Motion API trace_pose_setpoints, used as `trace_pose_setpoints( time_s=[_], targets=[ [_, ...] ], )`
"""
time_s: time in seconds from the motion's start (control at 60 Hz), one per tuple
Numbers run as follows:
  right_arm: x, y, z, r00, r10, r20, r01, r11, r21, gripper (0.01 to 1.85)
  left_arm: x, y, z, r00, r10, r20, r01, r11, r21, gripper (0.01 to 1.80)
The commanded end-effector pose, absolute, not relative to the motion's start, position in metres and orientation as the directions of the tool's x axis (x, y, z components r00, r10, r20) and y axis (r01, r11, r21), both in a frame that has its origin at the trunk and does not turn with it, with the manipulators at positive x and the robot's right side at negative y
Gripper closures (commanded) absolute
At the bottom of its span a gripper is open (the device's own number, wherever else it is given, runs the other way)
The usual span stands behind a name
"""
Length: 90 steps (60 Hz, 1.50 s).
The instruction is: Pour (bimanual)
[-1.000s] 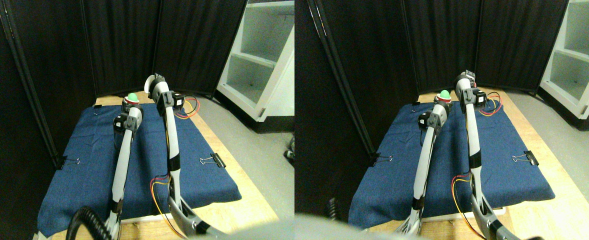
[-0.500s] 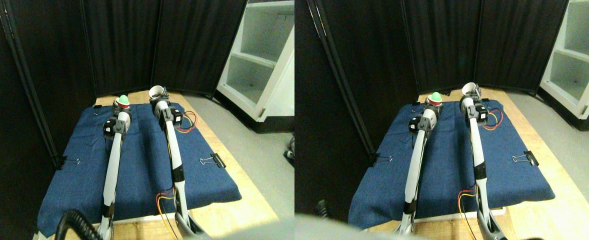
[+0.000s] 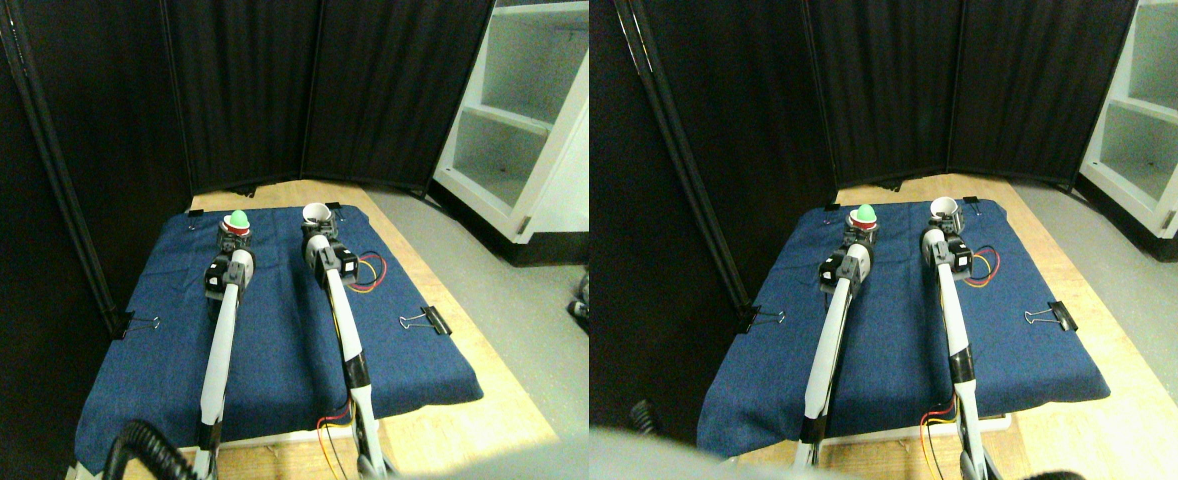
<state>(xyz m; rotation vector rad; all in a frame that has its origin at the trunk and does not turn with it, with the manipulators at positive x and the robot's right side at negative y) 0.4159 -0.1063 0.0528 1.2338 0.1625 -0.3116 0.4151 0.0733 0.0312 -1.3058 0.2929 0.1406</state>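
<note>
I see a red cup (image 3: 237, 226) holding a green ball (image 3: 238, 217) at my left tool (image 3: 234, 236), a white cup (image 3: 316, 213) at my right tool (image 3: 316, 231), over the blue cloth (image 3: 279, 320); I cannot tell either grip.

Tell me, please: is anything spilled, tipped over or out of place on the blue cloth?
Nothing stands out. The red cup with the green ball and the white cup are upright above the blue cloth; no spill shows.
</note>
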Motion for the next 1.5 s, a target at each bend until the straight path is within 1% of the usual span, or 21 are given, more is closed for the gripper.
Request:
trace_pose_setpoints(
  time_s=[0.017, 0.1, 0.183, 0.217, 0.25, 0.3, 0.333, 0.417, 0.517, 0.583, 0.633, 0.65, 0.733, 0.8, 0.9, 0.983, 1.083, 1.183, 1.233, 1.283, 1.5],
  targets=[
    [0.417, -0.106, 0.053, 0.944, -0.152, -0.292, 0.321, 0.226, 0.92, 1.53, 0.418, 0.077, 0.026, 0.961, -0.036, -0.273, -0.255, 0.256, -0.932, 1.48],
    [0.417, -0.105, 0.049, 0.94, -0.159, -0.303, 0.333, 0.222, 0.916, 1.53, 0.419, 0.078, 0.019, 0.96, -0.001, -0.28, -0.271, 0.254, -0.929, 1.48],
    [0.419, -0.107, 0.045, 0.937, -0.156, -0.314, 0.342, 0.207, 0.917, 1.53, 0.421, 0.081, 0.013, 0.959, 0.0, -0.282, -0.272, 0.265, -0.925, 1.48],
    [0.419, -0.108, 0.043, 0.931, -0.172, -0.322, 0.355, 0.212, 0.911, 1.53, 0.422, 0.082, 0.01, 0.959, 0.006, -0.284, -0.275, 0.266, -0.924, 1.48],
    [0.42, -0.109, 0.041, 0.931, -0.165, -0.325, 0.353, 0.192, 0.915, 1.53, 0.421, 0.081, 0.009, 0.959, 0.013, -0.283, -0.276, 0.269, -0.923, 1.48],
    [0.422, -0.111, 0.039, 0.93, -0.165, -0.329, 0.358, 0.2, 0.912, 1.53, 0.422, 0.082, 0.007, 0.958, 0.014, -0.285, -0.279, 0.265, -0.923, 1.48],
    [0.424, -0.113, 0.036, 0.927, -0.17, -0.335, 0.367, 0.221, 0.904, 1.53, 0.422, 0.082, 0.005, 0.957, 0.023, -0.288, -0.284, 0.259, -0.923, 1.48],
    [0.427, -0.117, 0.029, 0.914, -0.19, -0.358, 0.389, 0.169, 0.905, 1.53, 0.424, 0.082, 0.0, 0.954, 0.037, -0.297, -0.296, 0.262, -0.918, 1.48],
    [0.429, -0.119, 0.022, 0.912, -0.201, -0.358, 0.395, 0.189, 0.899, 1.53, 0.427, 0.082, -0.005, 0.953, 0.033, -0.3, -0.298, 0.261, -0.918, 1.48],
    [0.43, -0.12, 0.017, 0.901, -0.22, -0.374, 0.417, 0.2, 0.887, 1.53, 0.429, 0.081, -0.008, 0.953, 0.038, -0.301, -0.3, 0.259, -0.918, 1.48],
    [0.431, -0.12, 0.015, 0.901, -0.216, -0.376, 0.416, 0.19, 0.889, 1.53, 0.429, 0.08, -0.008, 0.953, 0.036, -0.299, -0.299, 0.251, -0.921, 1.48],
    [0.431, -0.121, 0.015, 0.897, -0.219, -0.385, 0.425, 0.178, 0.888, 1.53, 0.43, 0.079, -0.008, 0.954, 0.033, -0.296, -0.295, 0.248, -0.923, 1.48],
    [0.433, -0.123, 0.009, 0.899, -0.216, -0.381, 0.423, 0.197, 0.885, 1.53, 0.431, 0.078, -0.009, 0.954, 0.033, -0.298, -0.296, 0.249, -0.922, 1.48],
    [0.434, -0.123, 0.007, 0.897, -0.224, -0.38, 0.423, 0.188, 0.887, 1.53, 0.431, 0.077, -0.01, 0.953, 0.042, -0.3, -0.301, 0.253, -0.919, 1.48],
    [0.436, -0.123, 0.001, 0.904, -0.232, -0.36, 0.409, 0.216, 0.887, 1.53, 0.433, 0.077, -0.012, 0.954, 0.038, -0.299, -0.298, 0.26, -0.918, 1.48],
    [0.437, -0.123, -0.005, 0.903, -0.228, -0.365, 0.409, 0.194, 0.892, 1.53, 0.433, 0.076, -0.013, 0.954, 0.047, -0.298, -0.299, 0.258, -0.919, 1.48],
    [0.437, -0.122, -0.011, 0.899, -0.233, -0.371, 0.416, 0.194, 0.888, 1.53, 0.433, 0.076, -0.015, 0.953, 0.059, -0.298, -0.304, 0.247, -0.92, 1.48],
    [0.437, -0.122, -0.014, 0.903, -0.225, -0.366, 0.41, 0.192, 0.892, 1.53, 0.434, 0.076, -0.016, 0.953, 0.063, -0.297, -0.303, 0.251, -0.919, 1.48],
    [0.438, -0.122, -0.015, 0.899, -0.228, -0.375, 0.417, 0.176, 0.892, 1.53, 0.435, 0.077, -0.017, 0.952, 0.06, -0.3, -0.305, 0.238, -0.922, 1.48],
    [0.438, -0.121, -0.016, 0.9, -0.226, -0.372, 0.416, 0.194, 0.888, 1.53, 0.435, 0.077, -0.019, 0.953, 0.064, -0.298, -0.304, 0.241, -0.922, 1.48],
    [0.44, -0.119, -0.015, 0.906, -0.212, -0.367, 0.404, 0.167, 0.899, 1.53, 0.436, 0.078, -0.022, 0.952, 0.085, -0.295, -0.307, 0.234, -0.922, 1.48]
  ],
)
